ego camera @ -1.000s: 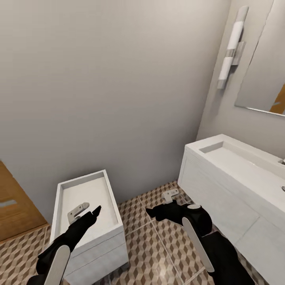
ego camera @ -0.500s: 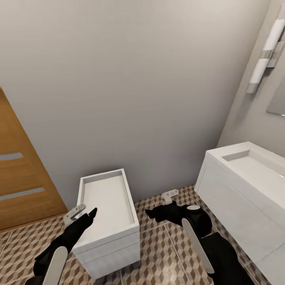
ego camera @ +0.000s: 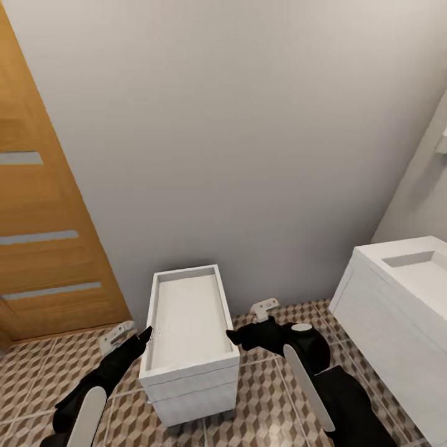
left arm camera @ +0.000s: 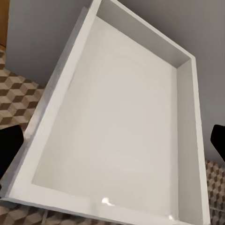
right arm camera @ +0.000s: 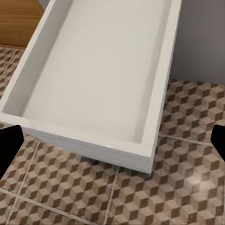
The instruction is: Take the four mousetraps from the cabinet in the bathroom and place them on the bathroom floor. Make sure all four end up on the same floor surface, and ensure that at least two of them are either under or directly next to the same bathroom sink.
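No mousetraps are in view. The bathroom floor (ego camera: 267,385), tiled in a brown, beige and white cube pattern, spreads below both arms. The sink (ego camera: 410,273), a wide white shallow basin on a white vanity, stands at the right edge. My left gripper (ego camera: 133,335) hangs open just left of a small white box unit, and in the left wrist view the left gripper (left arm camera: 112,140) looks down into that unit. My right gripper (ego camera: 248,323) is open above the floor to the unit's right. The right gripper (right arm camera: 112,138) holds nothing.
A small white floor unit with a shallow open top (ego camera: 186,310) stands against the grey wall between my arms; its top (left arm camera: 117,126) is bare. A tall orange-tan wooden door with pale horizontal strips (ego camera: 43,236) is at the left. Floor tiles (right arm camera: 187,140) lie beside the unit.
The camera has swung left: the sink and the white unit slid rightward in the picture, the mirror and wall lamp left it, and more of the wooden door came in. Both arms hold their pose.
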### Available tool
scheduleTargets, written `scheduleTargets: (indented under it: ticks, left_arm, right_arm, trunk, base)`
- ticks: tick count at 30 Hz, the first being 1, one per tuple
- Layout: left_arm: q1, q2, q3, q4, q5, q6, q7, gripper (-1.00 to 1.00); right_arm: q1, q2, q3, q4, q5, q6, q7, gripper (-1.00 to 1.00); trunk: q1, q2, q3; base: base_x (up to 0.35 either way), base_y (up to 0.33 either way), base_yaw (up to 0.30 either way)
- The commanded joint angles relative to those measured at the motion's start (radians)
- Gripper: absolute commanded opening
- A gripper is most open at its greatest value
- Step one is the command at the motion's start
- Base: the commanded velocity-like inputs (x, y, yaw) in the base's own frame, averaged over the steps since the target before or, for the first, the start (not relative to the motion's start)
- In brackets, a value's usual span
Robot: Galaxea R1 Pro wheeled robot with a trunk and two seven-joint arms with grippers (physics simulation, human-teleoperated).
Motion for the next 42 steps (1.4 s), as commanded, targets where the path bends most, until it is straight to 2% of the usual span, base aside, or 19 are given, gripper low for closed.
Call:
scheduleTargets:
  ticks: [1,10,27,30,33,37,42]
  left_arm:
    - [0.0,0.0,0.001,0.001,-0.001,0.0,0.001,1.0]
    - [-0.006,0.0,0.003,0.057,-0.002,-0.001,0.001,1.0]
    - [-0.015,0.001,0.004,0.111,-0.002,-0.001,0.001,1.0]
    - [-0.034,0.002,0.007,0.154,-0.001,0.0,0.001,1.0]
    - [-0.054,0.004,0.026,0.198,0.0,0.001,-0.001,1.0]
    - [-0.074,0.003,0.082,0.259,0.004,0.002,-0.01,1.0]
    - [-0.088,0.004,0.112,0.286,0.005,0.004,-0.014,1.0]
  right_arm:
    - [0.0,0.0,0.001,0.0,0.0,-0.001,0.0,1.0]
    - [0.0,0.0,0.001,0.0,0.0,-0.001,-0.002,1.0]
    - [0.0,0.0,0.0,0.0,0.001,-0.001,-0.004,1.0]
    - [0.0,0.0,-0.004,0.0,0.001,0.0,-0.004,1.0]
    - [0.0,0.001,-0.007,0.0,0.002,0.0,-0.004,1.0]
    - [0.0,0.003,-0.01,0.0,0.004,0.002,-0.004,1.0]
    - [0.0,0.005,-0.011,0.0,0.007,0.002,-0.005,1.0]
  trunk:
    - [-0.004,0.007,0.003]
    - [-0.038,0.07,0.039]
    - [-0.104,0.189,0.111]
    - [-0.115,0.21,0.123]
    - [-0.127,0.231,0.136]
    - [-0.142,0.259,0.152]
    - [-0.161,0.294,0.171]
  base:
    - [0.0,0.0,0.276]
    - [0.0,0.0,0.262]
    - [0.0,0.0,0.254]
    - [0.0,0.0,0.254]
    - [0.0,0.0,0.255]
    - [0.0,0.0,0.261]
    - [0.0,0.0,0.273]
